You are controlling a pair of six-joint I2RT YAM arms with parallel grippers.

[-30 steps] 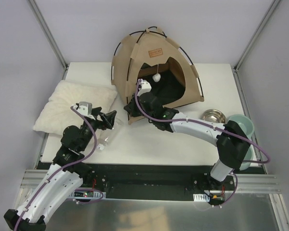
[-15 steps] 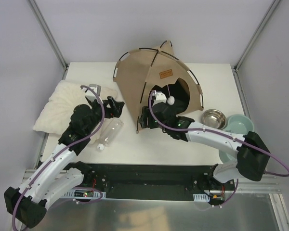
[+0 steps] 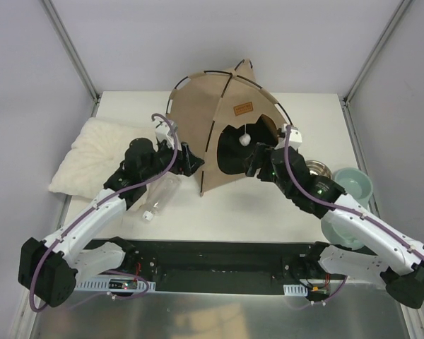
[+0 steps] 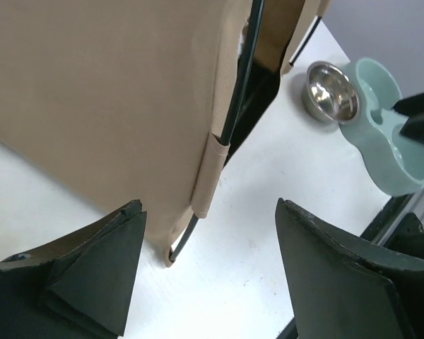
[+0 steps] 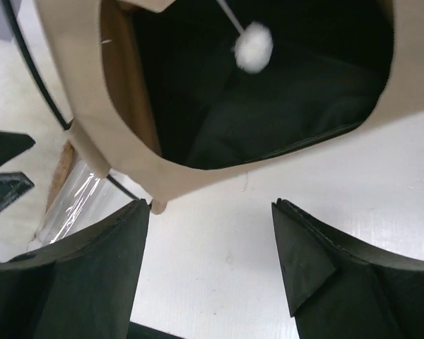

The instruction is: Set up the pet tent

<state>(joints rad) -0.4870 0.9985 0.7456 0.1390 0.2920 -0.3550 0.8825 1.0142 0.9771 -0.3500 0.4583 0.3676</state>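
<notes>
Tan felt tent (image 3: 230, 92) stands upright at the far middle of the white table (image 3: 268, 212), its arched doorway facing the arms, a white pompom (image 3: 245, 139) hanging in the dark opening. The left gripper (image 3: 192, 159) hangs at the tent's near left corner, jaws spread wide and holding nothing, a black pole (image 4: 239, 85) showing between its fingers. The right gripper (image 3: 254, 161) sits just before the doorway, equally wide and empty; a cream pillow (image 3: 92, 155) lies left, a steel bowl (image 3: 313, 171) right.
</notes>
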